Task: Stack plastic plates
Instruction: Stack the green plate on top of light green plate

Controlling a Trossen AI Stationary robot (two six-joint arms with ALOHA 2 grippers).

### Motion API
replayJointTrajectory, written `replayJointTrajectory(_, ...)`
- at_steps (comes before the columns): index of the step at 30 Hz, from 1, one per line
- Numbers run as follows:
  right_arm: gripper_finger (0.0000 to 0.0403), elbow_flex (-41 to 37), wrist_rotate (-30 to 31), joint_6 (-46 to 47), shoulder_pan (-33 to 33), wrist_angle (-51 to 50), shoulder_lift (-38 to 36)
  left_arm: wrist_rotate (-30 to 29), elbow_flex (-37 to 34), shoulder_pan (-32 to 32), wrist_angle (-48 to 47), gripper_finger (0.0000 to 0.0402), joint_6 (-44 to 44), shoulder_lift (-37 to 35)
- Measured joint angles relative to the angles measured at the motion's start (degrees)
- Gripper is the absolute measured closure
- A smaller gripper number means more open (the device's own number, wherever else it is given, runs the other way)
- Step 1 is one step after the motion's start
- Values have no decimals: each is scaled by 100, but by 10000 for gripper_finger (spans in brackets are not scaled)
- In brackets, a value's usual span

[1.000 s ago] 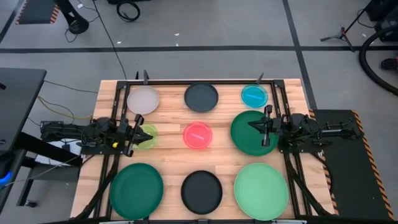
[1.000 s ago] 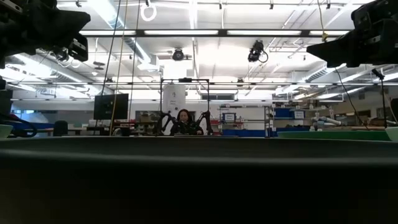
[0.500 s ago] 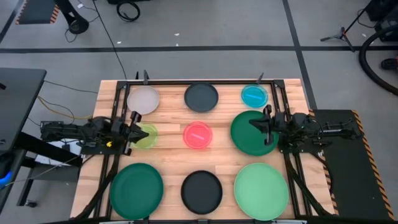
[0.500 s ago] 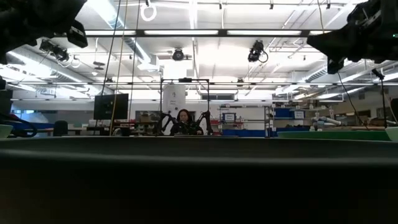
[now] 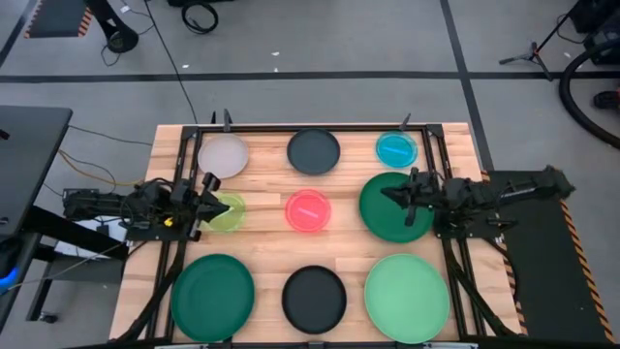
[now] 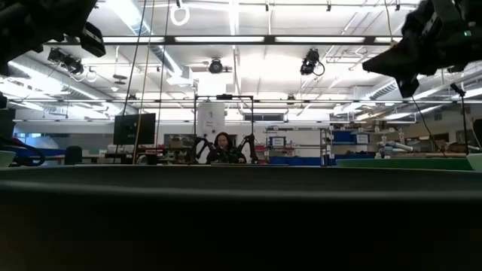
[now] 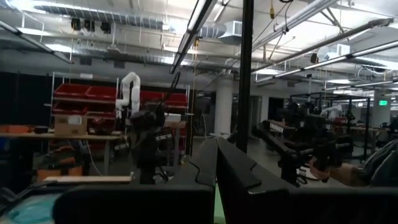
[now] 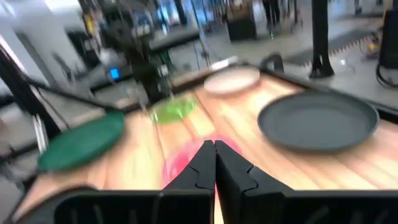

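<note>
Nine plastic plates lie flat on the wooden table. Along the far row are a whitish-grey plate [image 5: 223,155], a black plate [image 5: 313,150] and a cyan plate [image 5: 396,148]. The middle row has a lime plate [image 5: 231,213], a pink plate [image 5: 308,210] and a dark green plate [image 5: 397,215]. The near row has a dark green plate [image 5: 212,297], a black plate [image 5: 314,298] and a light green plate [image 5: 407,297]. My left gripper [image 5: 214,202] is shut and empty above the lime plate's left edge. My right gripper [image 5: 387,192] is shut and empty above the middle dark green plate, tipped down toward the pink plate [image 8: 177,162].
Black frame rails [image 5: 184,165] run along the table's left and right sides beside the arms. Bare wood [image 5: 266,242] shows between the plates. A person sits far behind the table in the low view [image 6: 223,143].
My right gripper has gone a little toward the table's left edge, over the middle dark green plate, and has tipped its fingers downward. No plate has moved.
</note>
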Motion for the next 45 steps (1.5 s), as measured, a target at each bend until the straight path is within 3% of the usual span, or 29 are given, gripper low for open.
replayJointTrajectory(7, 398, 1430, 1494, 17, 1102, -37, 2139, -12, 0, 0, -184, 390, -191, 7)
replayJointTrajectory(12, 400, 2444, 1952, 549, 1618, -830, 3603, -18, -1, 0, -141, 390, -185, -2)
replayJointTrajectory(22, 399, 4683, 1314, 3652, 2251, -4645, 5605, -18, 1, 0, -169, 390, -181, 0)
replayJointTrajectory(28, 343, 4923, 1017, 3945, 2232, -4583, 6282, -18, -1, 0, -169, 390, -180, 0)
replayJointTrajectory(38, 185, 4925, -635, 4878, 1300, -5390, 7194, -18, 1, 0, -167, 390, -178, 0)
replayJointTrajectory(45, 177, 4923, -954, 4904, 740, -5974, 7602, -18, -1, 0, -165, 390, -176, 0)
